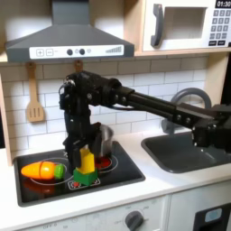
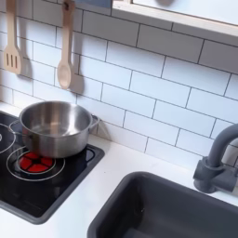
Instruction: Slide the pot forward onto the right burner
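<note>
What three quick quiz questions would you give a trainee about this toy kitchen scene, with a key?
1. True or false: in the second exterior view, the silver pot covers the whole red burner ring.
2. What lies on the cooktop at the first exterior view's left? A: toy carrot. B: banana. C: egg.
3. How many wooden utensils hang on the tiled wall in the second exterior view?
Key: 1 false; 2 A; 3 two, a spatula and a spoon.

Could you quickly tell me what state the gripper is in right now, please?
Gripper: down by the pot; open.
</note>
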`<act>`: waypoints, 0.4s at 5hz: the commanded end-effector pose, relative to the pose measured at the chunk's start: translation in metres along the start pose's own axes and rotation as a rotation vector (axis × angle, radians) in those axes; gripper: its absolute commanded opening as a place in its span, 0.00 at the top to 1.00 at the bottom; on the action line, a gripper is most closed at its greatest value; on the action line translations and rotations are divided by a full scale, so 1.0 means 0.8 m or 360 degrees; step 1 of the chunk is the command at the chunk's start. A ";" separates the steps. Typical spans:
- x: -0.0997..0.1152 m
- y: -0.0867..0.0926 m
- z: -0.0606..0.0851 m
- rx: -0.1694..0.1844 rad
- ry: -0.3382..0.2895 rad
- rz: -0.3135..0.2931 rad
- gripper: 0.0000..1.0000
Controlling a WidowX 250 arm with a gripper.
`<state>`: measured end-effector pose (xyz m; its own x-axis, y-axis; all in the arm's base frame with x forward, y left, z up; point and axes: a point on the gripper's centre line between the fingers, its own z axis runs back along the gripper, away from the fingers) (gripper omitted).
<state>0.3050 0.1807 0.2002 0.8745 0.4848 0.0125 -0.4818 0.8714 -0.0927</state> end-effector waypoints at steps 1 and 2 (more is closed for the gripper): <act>-0.004 -0.002 -0.002 0.0041 0.0009 0.0015 0.00; -0.003 -0.010 -0.001 0.0052 -0.0006 0.0000 0.00</act>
<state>0.3071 0.1721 0.1999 0.8756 0.4828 0.0158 -0.4811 0.8745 -0.0608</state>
